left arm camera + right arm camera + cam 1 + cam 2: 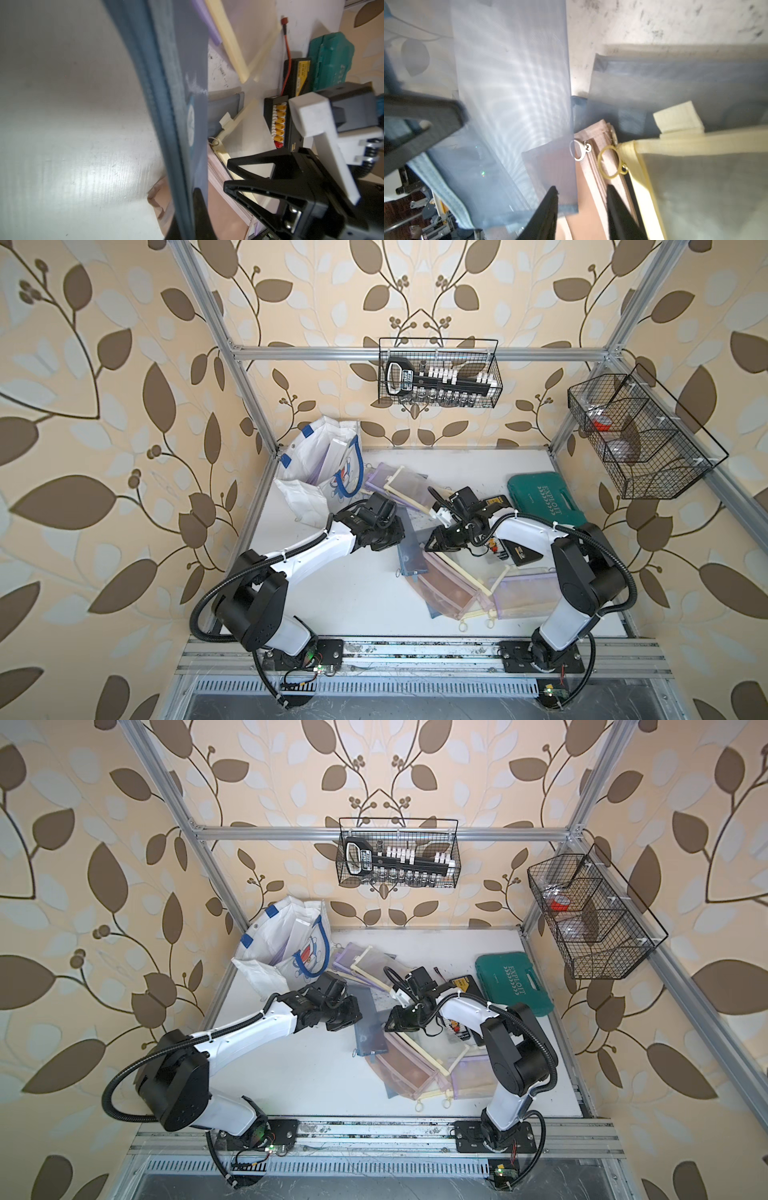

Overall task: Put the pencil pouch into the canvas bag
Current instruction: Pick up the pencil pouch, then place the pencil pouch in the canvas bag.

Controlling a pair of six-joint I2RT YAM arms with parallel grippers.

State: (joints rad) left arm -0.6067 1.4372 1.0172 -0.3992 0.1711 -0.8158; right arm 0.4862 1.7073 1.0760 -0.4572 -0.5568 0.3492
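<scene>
A grey-blue mesh pencil pouch (411, 558) (368, 1038) hangs above mid-table, partly over a pink pouch. My left gripper (400, 540) (188, 199) is shut on its zipper edge (166, 124); both black fingers show, one on each side of the fabric. My right gripper (429, 546) (581, 189) stands open just across from it, over the pink pouch (587, 207) and the grey-blue pouch's corner (562, 176), holding nothing. The white canvas bag (309, 464) (274, 946) with blue rope handles stands open at the back left corner, with pouches inside.
Several more mesh pouches lie behind (401, 485) and in front of the grippers (478, 589). A teal tool case (544, 499) and black battery gear (513, 553) sit at the right. Two wire baskets (440, 373) (636, 435) hang on the frame.
</scene>
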